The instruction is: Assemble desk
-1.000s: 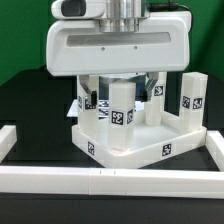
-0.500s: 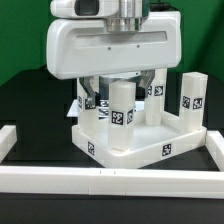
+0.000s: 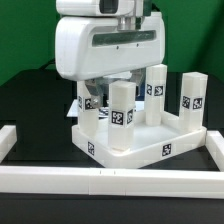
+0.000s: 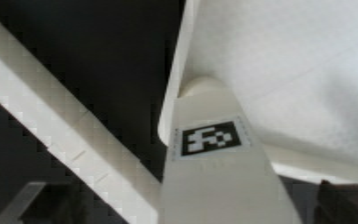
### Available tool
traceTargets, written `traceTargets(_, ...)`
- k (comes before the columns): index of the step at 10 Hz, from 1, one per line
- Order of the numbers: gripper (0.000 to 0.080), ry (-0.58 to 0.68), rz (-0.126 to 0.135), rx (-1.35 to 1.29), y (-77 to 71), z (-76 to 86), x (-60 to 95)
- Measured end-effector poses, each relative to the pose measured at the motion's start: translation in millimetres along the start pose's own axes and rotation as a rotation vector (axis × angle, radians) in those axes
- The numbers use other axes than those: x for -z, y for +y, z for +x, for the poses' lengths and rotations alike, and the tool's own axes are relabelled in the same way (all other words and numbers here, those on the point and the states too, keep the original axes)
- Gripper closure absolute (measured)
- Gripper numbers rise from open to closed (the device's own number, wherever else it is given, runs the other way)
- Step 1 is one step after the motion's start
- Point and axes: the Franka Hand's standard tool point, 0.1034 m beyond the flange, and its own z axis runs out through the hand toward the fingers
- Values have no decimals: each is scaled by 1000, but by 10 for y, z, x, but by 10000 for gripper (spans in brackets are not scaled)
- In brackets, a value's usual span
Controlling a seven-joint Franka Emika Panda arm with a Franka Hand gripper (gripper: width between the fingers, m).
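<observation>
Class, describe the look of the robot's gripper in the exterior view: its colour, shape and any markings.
The gripper has a wide, glossy white housing with rounded corners and a dark recessed strip across its face. A metallic grey cylinder joins it to the arm above. Its fingers are mostly hidden behind the housing. No cables or markings show on it.

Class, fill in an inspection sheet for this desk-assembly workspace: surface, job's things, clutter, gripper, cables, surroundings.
Surface: black table, bordered by white rails.
Job's things: white tabletop lies with its rims up; one leg stands upright in it at the front, another leg behind it, a third leg upright in it on the exterior view's right, and a fourth leg partly hidden under the arm.
Clutter: nothing seen.
Gripper: hidden behind its white housing; fingers not visible, state cannot be told.
Cables: nothing seen.
Surroundings: green backdrop.
</observation>
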Motion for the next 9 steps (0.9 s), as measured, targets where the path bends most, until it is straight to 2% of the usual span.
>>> traceTargets(1,150,1,-3,21,2,0,-1)
traceTargets(2,275,0,-2,33,-1,-4,-6)
traceTargets(3,275,0,-2,31,-1,-5,-6)
traceTargets(4,412,0,-2,31,0,-6,-6)
traceTargets(5,506,-1,0,29,-3,-10,-9)
traceTargets(7,506,0,0,-5,-2,-13,-10)
traceTargets(9,506,0,3,-183,-1,-26,-13)
